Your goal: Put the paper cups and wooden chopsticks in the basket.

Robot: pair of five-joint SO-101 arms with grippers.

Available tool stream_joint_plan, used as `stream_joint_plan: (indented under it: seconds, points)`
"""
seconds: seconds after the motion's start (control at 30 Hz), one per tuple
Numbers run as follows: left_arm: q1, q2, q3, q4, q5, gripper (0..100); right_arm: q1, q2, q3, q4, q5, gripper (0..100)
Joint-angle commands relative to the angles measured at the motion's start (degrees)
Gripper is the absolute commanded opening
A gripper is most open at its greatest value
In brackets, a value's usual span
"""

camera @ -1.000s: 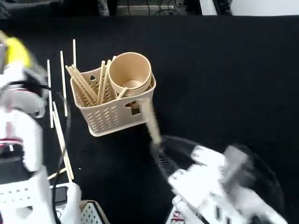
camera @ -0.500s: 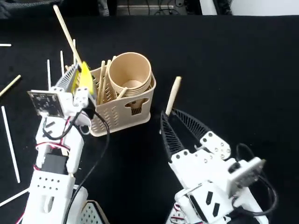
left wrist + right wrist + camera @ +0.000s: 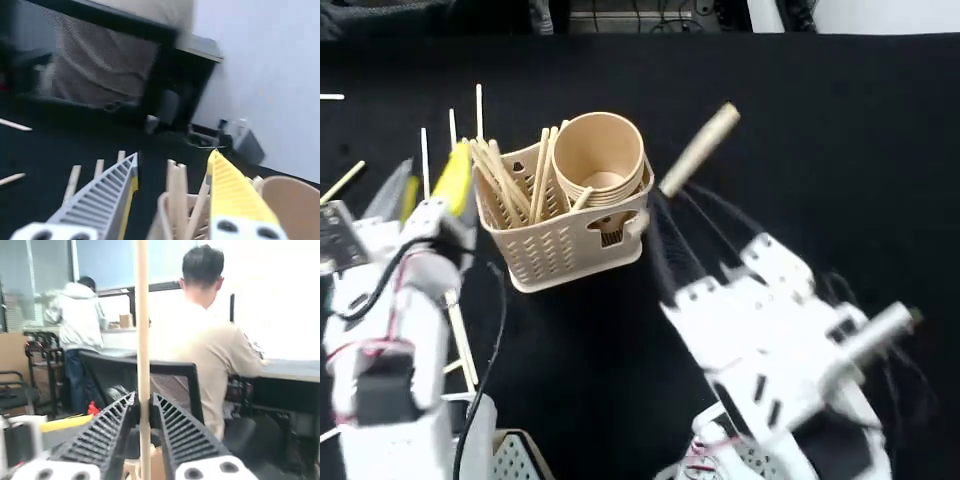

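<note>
- Jaws on the right gripper (image 3: 143,412) pinched shut on 1 held chopstick (image 3: 142,315), gripped nearer the middle, probably so the long free part can be steered into the basket.
- In the high view, raised over the table (image 3: 820,120) just beside the basket (image 3: 555,250), on the cup side, free end tilted away from the rim; not yet inside.
- Jaws on the left gripper (image 3: 172,175) partly open, holding nothing; placed just beside the basket's other side, next to the bundled chopsticks (image 3: 505,185), likely free for the next pickup.
- Counted: 1 basket, with 1 nested stack of paper cups (image 3: 600,150) upright inside it; number of cups in the stack impossible to tell.
- Bundled chopsticks leaning in the compartment beside the cups: roughly 7, too crowded for an exact count.
- Loose chopsticks (image 3: 424,160) on the table beyond and beside the left arm: at least 6, some partly hidden.
- Judged from this: cups done, chopsticks left to gather.
</note>
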Motion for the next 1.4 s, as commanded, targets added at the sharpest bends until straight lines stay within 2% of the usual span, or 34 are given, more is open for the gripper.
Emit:
stream_joint_plan:
  seconds: [0.0, 0.1, 0.2, 0.3, 0.43, 0.6, 0.73, 0.83, 0.97, 1.17, 1.27, 1.37]
  points:
    - [-10.86, -1.05, -12.88, 23.74, -7.21, 23, -5.10, 13.23, -3.47, -14.24, -0.18, 1.1]
    - [-23.87, -1.05, -10.95, 27.25, -9.85, 23, -8.53, 23.08, -4.97, -19.25, 0.09, 1.1]
    - [-33.54, 0.44, -3.21, 21.80, -13.19, 23, -9.49, 31.08, -4.88, -24.00, -0.09, 1.1]
    - [-38.11, 2.99, 6.37, 14.42, -16.62, 23, -9.49, 37.76, -3.12, -30.42, -0.44, 1.1]
    - [-40.66, 5.01, 20.09, 3.52, -21.98, 22, -9.49, 44.18, -0.84, -38.33, -0.44, 1.1]
    - [-42.07, 4.66, 29.85, -5.19, -21.98, 23, -9.41, 50.51, 3.30, -44.04, -0.35, 1.5]
    - [-42.07, 4.66, 30.90, -5.01, -21.98, 23, -8.53, 54.29, 6.64, -52.48, 0.00, 1.6]
    - [-42.07, 5.10, 30.90, -5.01, -21.89, 23, -8.26, 55.16, 7.34, -54.24, 0.00, 3.2]
    - [-41.98, 5.10, 30.90, -5.01, -21.71, 23, -8.44, 55.16, 7.08, -51.60, 0.00, 13.7]
    - [-42.33, 5.27, 29.14, -4.13, -21.45, 23, -8.62, 51.38, 7.43, -46.59, 0.00, 18.5]
    - [-44.70, 5.36, 22.81, 4.04, -19.43, 23, -8.70, 45.14, 7.34, -40.62, 0.09, 21.9]
    - [-45.41, 5.80, 17.45, 8.09, -19.25, 24, -9.85, 36.70, 7.34, -33.67, 0.09, 22.7]
